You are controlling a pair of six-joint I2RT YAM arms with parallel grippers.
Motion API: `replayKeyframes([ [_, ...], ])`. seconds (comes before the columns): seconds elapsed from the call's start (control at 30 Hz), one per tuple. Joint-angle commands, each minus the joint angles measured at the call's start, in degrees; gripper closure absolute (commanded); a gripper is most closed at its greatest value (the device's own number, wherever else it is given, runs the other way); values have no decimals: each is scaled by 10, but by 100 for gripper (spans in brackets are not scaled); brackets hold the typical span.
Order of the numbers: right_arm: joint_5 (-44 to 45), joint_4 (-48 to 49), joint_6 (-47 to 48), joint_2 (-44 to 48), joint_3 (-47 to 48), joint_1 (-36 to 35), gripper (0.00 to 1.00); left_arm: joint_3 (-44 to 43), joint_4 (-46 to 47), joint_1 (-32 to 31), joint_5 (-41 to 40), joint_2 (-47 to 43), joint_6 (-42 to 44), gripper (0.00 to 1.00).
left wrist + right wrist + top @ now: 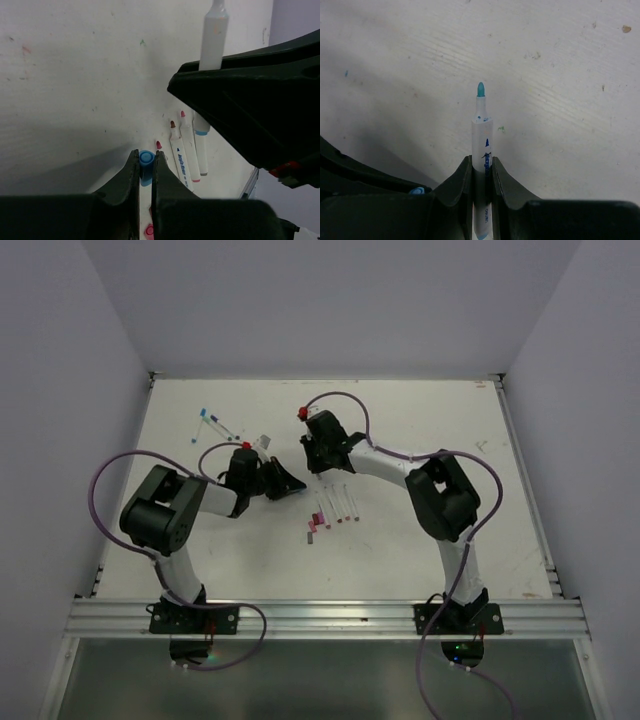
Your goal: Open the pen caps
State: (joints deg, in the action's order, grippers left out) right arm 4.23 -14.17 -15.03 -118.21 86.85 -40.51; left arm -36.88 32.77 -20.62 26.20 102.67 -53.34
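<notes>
Above mid-table, left tool [145, 154] pinching blue cap [145, 161], right tool [482, 162] (angled inward) clamping uncapped pen [481, 127].

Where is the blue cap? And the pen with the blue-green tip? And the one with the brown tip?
blue cap [145, 158]: left wrist view, on its open rim.
teal-tipped pen [482, 136]: right wrist view, on its white barrel.
brown-tipped pen [180, 158]: left wrist view, on its printed barrel.
</notes>
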Motion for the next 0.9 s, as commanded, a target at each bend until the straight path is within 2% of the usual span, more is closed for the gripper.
replayKeyframes([
  [0.0,-33,3,25,-20,41,21,100,-34,47,21,17,17,16,100],
  [0.27,-63,14,31,-54,60,32,100,-67,53,43,37,66,20,100],
  [0.57,-79,20,-9,-83,78,27,95,-26,66,50,46,50,22,99],
  [0.77,-71,26,-30,-91,78,16,90,-20,66,50,49,55,18,92],
  [0.87,-68,22,-33,-93,78,16,88,-19,57,50,42,53,20,85],
])
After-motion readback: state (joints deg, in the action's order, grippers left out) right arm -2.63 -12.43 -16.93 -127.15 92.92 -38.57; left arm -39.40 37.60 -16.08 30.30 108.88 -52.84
